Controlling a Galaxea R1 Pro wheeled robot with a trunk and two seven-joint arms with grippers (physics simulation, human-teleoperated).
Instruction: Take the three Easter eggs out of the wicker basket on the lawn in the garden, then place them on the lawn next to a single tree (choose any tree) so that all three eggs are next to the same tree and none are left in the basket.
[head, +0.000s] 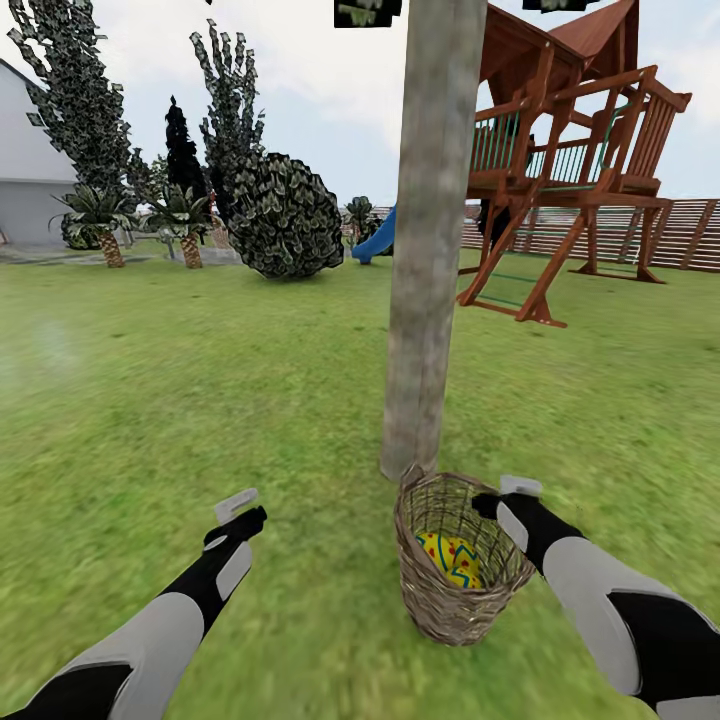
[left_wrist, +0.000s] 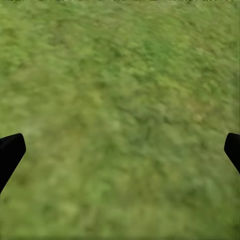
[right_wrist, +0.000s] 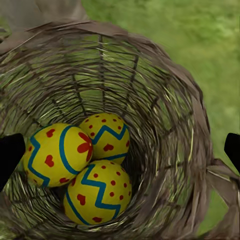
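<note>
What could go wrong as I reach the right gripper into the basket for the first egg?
The three Easter eggs sit packed together deep in the wicker basket, so open fingers may wedge between them or nudge one aside rather than close on it. The right gripper hangs at the rim; descending off-center could catch the weave and tip the basket, which stands close to the tree.

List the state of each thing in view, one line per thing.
Brown woven wicker basket: upright on the grass at the trunk's foot, holding three eggs.
Yellow Easter eggs with blue zigzags and red dots: all three clustered touching on the basket's bottom.
Left gripper: open, empty, over bare lawn.
Right gripper: open, empty, above the basket's mouth.
</note>
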